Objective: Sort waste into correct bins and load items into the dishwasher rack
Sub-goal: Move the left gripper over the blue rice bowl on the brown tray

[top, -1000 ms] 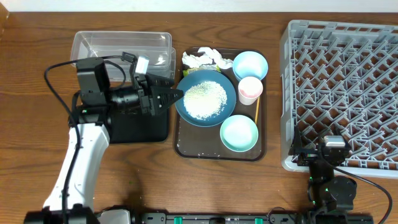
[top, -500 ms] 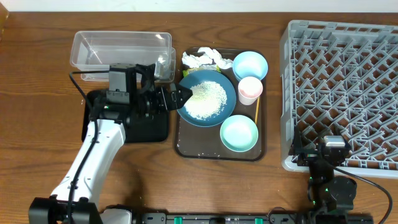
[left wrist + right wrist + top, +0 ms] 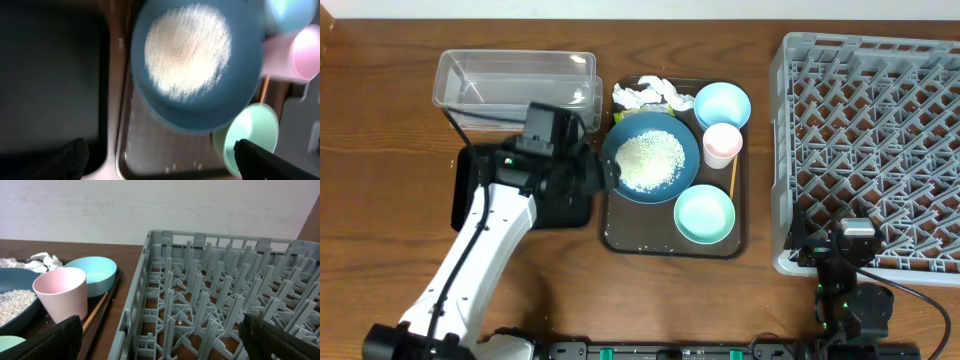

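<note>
Over the left rim of the plate (image 3: 650, 160) the left gripper (image 3: 603, 172) hovers with its jaws spread wide and nothing between them. In the wrist view, blurred, its two dark fingertips (image 3: 75, 156) sit at the bottom corners, and the plate with its heap of rice (image 3: 187, 50) fills the space just ahead of them. The gripper's arm crosses the black tray (image 3: 470, 195), which lies just left of the brown tray (image 3: 620, 235) carrying the plate. Beyond the black tray, towards the table's (image 3: 380, 200) far edge, stands the tub (image 3: 510, 75).

On the brown tray, tissue (image 3: 645, 93) lies at the far left corner, beside the far bowl (image 3: 722, 103) at the far right corner. Next to the plate's right rim stands the cup (image 3: 722, 143), upright, with the stick (image 3: 732, 178) along the tray's right edge. Towards the tray's near edge sits the near bowl (image 3: 704, 213).

At the rack's (image 3: 870, 150) near left corner the right gripper (image 3: 160, 345) rests low, jaws wide and empty. The rack takes up the table's right side.
</note>
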You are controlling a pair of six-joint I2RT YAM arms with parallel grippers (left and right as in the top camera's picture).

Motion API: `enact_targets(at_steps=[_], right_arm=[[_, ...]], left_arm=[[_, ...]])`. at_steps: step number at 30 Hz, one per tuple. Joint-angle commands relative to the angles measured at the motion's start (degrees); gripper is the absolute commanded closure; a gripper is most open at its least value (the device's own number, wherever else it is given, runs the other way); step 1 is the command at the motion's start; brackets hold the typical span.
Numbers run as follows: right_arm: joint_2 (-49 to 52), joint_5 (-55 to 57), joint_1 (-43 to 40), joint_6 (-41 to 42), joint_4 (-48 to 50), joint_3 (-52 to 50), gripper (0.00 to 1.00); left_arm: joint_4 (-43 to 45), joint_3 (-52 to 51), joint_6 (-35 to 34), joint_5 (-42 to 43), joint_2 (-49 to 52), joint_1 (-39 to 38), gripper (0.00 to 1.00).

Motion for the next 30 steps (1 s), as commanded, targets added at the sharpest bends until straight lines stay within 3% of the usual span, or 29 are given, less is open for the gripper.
enact_targets(at_steps=[1, 5, 10, 18, 26, 30], right_arm=[[-0.20, -0.26, -0.26, -0.44, -0.24, -0.07, 0.01], [-0.20, -0.26, -0.26, -0.44, -0.24, -0.07, 0.01], [-0.20, -0.26, -0.26, -0.46, -0.24, -0.07, 0.01], [-0.20, -0.26, -0.26, -0.46, -0.24, -0.07, 0.01], [-0.20, -0.26, -0.26, -0.46, -0.24, -0.07, 0.01], [-0.20, -0.26, -0.26, -0.46, -0.24, -0.07, 0.01]], left_arm=[[1.38, 5.44, 1.95, -7.19, -0.11, -1.25, 0.05], [6.95, 5.60, 0.55, -6.62, -0.09, -2.32, 0.05], [6.54, 5.07, -1.66, -5.64, 0.09, -3.02, 0.05], [8.26, 5.20, 6.93, -5.73, 0.42, -11.63, 0.05], [9.64, 6.40, 9.01, -24.98, 1.49, -20.41, 0.05], [12.76, 6.29, 8.76, -26.03, 1.55, -21.27, 0.05]])
